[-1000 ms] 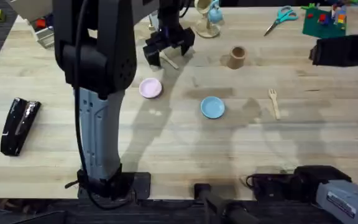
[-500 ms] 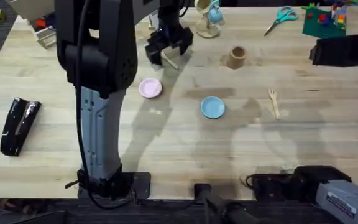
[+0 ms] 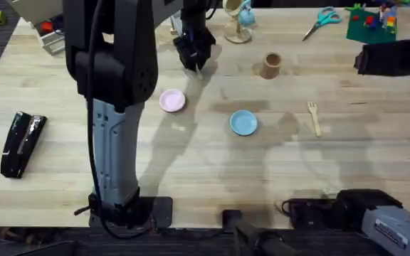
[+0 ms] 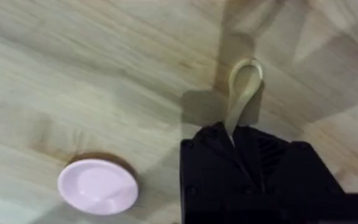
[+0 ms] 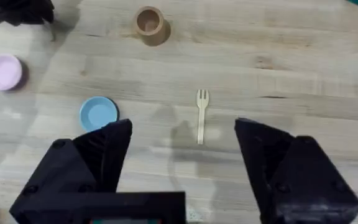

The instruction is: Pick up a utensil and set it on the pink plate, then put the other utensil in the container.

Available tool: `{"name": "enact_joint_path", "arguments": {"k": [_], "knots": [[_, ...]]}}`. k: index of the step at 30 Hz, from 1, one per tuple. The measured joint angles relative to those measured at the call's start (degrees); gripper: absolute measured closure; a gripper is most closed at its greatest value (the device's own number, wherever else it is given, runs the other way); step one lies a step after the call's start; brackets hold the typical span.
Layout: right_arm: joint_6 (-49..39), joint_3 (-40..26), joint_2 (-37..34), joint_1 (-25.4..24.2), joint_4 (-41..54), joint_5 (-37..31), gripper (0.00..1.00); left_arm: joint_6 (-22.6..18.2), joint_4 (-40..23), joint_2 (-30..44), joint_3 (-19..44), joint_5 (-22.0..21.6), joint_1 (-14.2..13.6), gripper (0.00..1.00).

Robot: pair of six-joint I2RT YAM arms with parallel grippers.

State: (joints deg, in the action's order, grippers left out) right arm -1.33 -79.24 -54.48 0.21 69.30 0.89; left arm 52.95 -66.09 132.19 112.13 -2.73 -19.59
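Wooden spoon is pinched by its handle between the closed black fingers of the left gripper, its bowl sticking out beyond the fingertips, at the far side of the table beyond the pink plate. The right gripper hangs wide open and empty above the wooden fork, which lies flat to the right of the blue plate, with the brown wooden cup standing farther back

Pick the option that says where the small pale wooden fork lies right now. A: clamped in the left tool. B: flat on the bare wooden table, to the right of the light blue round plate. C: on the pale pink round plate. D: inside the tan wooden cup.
B: the small pale wooden fork lies flat on the bare table, right of the light blue round plate, untouched by either tool.
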Motion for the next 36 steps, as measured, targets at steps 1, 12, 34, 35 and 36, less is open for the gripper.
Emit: {"name": "enact_joint_path", "arguments": {"k": [1,12,34,35,36], "knots": [[0.01,0.0,0.0,0.0,0.0,0.0,0.006,0.0,-0.71,0.03,0.05,-0.13,0.02,0.958],[0.0,0.0,0.0,0.0,0.0,0.0,0.005,-1.18,-5.23,-0.22,-0.11,-0.37,0.02,0.955],[-0.01,0.0,0.0,0.0,0.0,0.0,0.005,-3.54,-13.85,-12.39,-2.55,-2.52,0.02,0.956],[0.01,0.0,0.0,0.0,0.0,0.01,0.005,-3.62,-13.87,-13.07,-3.48,-2.63,0.02,0.956],[0.01,0.0,0.0,0.0,0.0,0.0,0.005,-3.67,-13.73,-13.77,-4.64,-2.7,0.02,0.956]]}}
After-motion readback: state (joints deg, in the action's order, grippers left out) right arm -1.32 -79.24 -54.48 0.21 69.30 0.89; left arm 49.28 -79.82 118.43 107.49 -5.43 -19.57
